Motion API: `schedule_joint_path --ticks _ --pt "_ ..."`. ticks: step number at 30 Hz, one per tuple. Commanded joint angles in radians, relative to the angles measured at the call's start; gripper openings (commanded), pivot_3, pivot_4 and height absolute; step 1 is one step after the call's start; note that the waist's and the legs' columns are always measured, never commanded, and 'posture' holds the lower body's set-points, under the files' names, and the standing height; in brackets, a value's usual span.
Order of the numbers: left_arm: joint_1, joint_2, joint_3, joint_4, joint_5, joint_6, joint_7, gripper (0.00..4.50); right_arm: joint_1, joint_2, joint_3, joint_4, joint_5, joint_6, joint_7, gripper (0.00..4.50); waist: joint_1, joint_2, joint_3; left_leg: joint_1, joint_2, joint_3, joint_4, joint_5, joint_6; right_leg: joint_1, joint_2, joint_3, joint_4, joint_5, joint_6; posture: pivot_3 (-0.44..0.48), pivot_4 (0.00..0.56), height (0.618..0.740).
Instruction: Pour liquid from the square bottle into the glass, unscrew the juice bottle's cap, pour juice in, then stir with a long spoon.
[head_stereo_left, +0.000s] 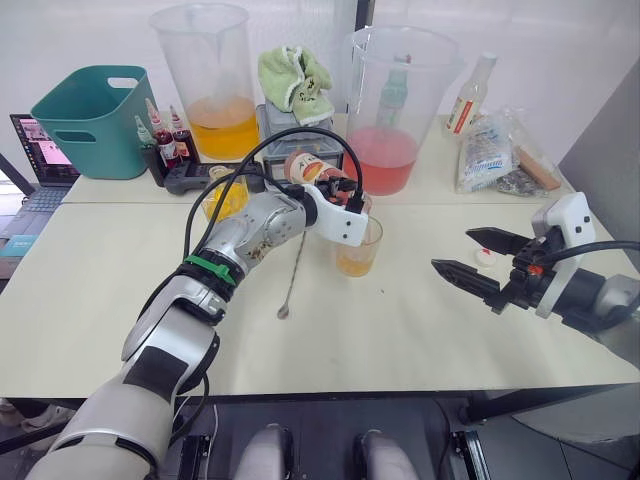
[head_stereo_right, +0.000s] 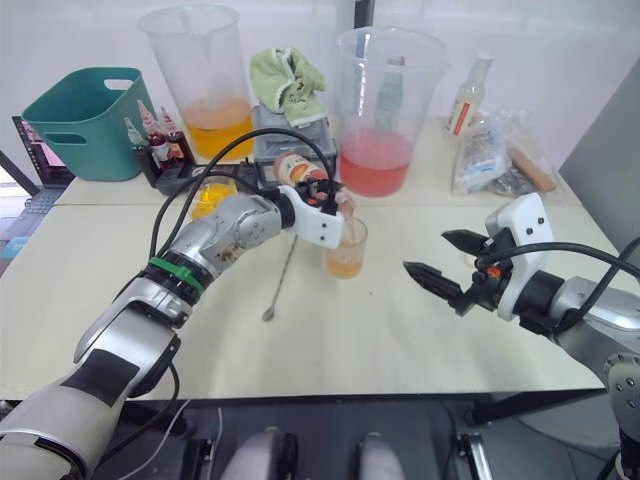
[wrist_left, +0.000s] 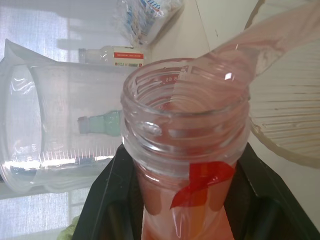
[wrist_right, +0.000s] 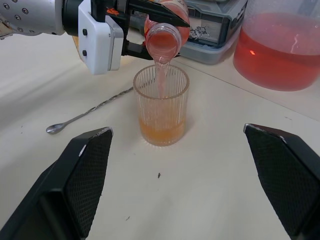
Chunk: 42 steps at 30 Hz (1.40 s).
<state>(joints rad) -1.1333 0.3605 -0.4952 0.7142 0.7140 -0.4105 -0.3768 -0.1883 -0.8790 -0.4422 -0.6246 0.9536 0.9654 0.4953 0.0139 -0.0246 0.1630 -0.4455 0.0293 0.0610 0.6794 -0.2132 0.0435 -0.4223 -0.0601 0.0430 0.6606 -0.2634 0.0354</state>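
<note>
The juice bottle (wrist_right: 167, 27) is tipped mouth-down above the glass (wrist_right: 161, 107), a thin pink stream falling inside the rim onto a shallow amber layer. The left gripper (head_stereo_left: 345, 195) is clamped on the bottle's neck. Risk: further tilt could send the stream over the far rim, or the neck could knock the glass (it stands unsupported). The right gripper (head_stereo_left: 480, 258) hangs well apart, jaws spread and empty. The long spoon (wrist_right: 85, 116) lies on the table (head_stereo_left: 400, 330) beside the glass.
</note>
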Motion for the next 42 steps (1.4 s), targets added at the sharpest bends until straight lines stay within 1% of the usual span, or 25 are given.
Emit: schedule_joint_path --ticks 1,6,9,16,24,26,29,31,34,38,42 --pt "-0.059 0.009 0.015 -0.060 0.009 -0.005 0.036 1.56 -0.019 -0.015 -0.014 -0.015 -0.004 -0.027 0.000 4.46 0.000 0.000 0.000 0.000 0.000 0.000 0.000 0.000 0.000 0.000 0.000 0.000 0.000 0.000 0.000 0.000 0.150 0.740" --pt "-0.059 0.008 0.017 -0.059 0.017 -0.005 0.039 1.56 -0.020 -0.014 -0.013 -0.014 -0.005 -0.028 0.001 4.46 0.000 0.000 0.000 0.000 0.000 0.000 0.000 0.000 0.000 0.000 0.000 0.000 0.000 0.000 0.000 0.000 0.150 0.740" --pt "-0.054 0.000 0.030 -0.058 -0.005 0.006 0.020 1.56 -0.020 -0.014 -0.012 -0.014 -0.006 -0.029 0.003 4.46 0.000 0.000 0.000 0.000 0.000 0.000 0.000 0.000 0.000 0.000 0.000 0.000 0.000 0.000 0.000 0.000 0.150 0.740" --pt "-0.038 -0.039 0.112 -0.076 -0.171 0.120 -0.110 1.56 -0.020 -0.016 -0.012 -0.012 -0.010 -0.029 0.010 4.46 -0.001 0.000 0.000 0.000 0.000 0.000 0.000 0.000 0.000 0.000 0.000 0.000 0.000 0.000 0.000 0.000 0.150 0.740" --pt "-0.009 -0.045 0.184 -0.151 -0.306 0.243 -0.194 1.56 -0.046 -0.029 0.005 0.008 -0.015 -0.028 0.032 4.46 -0.001 0.000 0.000 0.000 0.000 0.000 0.000 0.000 0.000 0.000 0.000 0.000 0.001 0.000 0.000 0.000 0.150 0.740" --pt "0.001 -0.053 0.215 -0.189 -0.356 0.291 -0.213 1.56 -0.060 -0.032 0.015 0.019 -0.015 -0.029 0.040 4.46 0.000 0.000 0.000 0.000 0.000 -0.001 0.001 0.000 0.000 0.000 0.000 0.000 0.001 0.000 0.000 0.000 0.150 0.740" --pt "0.024 -0.075 0.291 -0.283 -0.480 0.424 -0.269 1.56 -0.093 -0.038 0.044 0.049 -0.018 -0.036 0.067 4.46 -0.001 0.000 0.000 0.000 0.000 -0.001 0.001 0.000 0.000 0.000 0.000 0.000 0.002 0.000 0.000 0.000 0.150 0.740" --pt "0.041 -0.087 0.351 -0.372 -0.573 0.582 -0.307 1.56 -0.122 -0.040 0.071 0.075 -0.028 -0.042 0.090 4.46 -0.003 0.000 0.000 0.000 0.001 -0.001 0.001 0.000 0.000 0.000 0.000 0.000 0.002 0.000 0.000 0.000 0.150 0.740" --pt "0.061 -0.078 0.406 -0.486 -0.637 0.746 -0.312 1.56 -0.162 -0.043 0.110 0.112 -0.048 -0.053 0.125 4.46 -0.004 0.000 0.000 0.000 0.001 -0.001 0.001 0.000 0.000 0.000 0.000 0.000 0.002 0.000 0.000 0.000 0.150 0.740" --pt "0.102 -0.044 0.461 -0.626 -0.705 0.926 -0.303 1.56 -0.223 -0.048 0.170 0.172 -0.081 -0.078 0.188 4.46 -0.009 0.000 0.000 0.001 0.001 -0.001 0.001 0.000 0.000 0.000 0.001 0.000 0.002 0.000 0.000 0.000 0.150 0.740" --pt "0.155 -0.015 0.552 -0.788 -0.825 1.090 -0.309 1.56 -0.290 -0.053 0.235 0.243 -0.121 -0.101 0.273 4.46 -0.011 0.000 0.000 0.001 0.001 -0.001 0.001 0.000 0.000 0.000 0.001 0.000 0.003 0.000 0.000 0.000 0.150 0.740"
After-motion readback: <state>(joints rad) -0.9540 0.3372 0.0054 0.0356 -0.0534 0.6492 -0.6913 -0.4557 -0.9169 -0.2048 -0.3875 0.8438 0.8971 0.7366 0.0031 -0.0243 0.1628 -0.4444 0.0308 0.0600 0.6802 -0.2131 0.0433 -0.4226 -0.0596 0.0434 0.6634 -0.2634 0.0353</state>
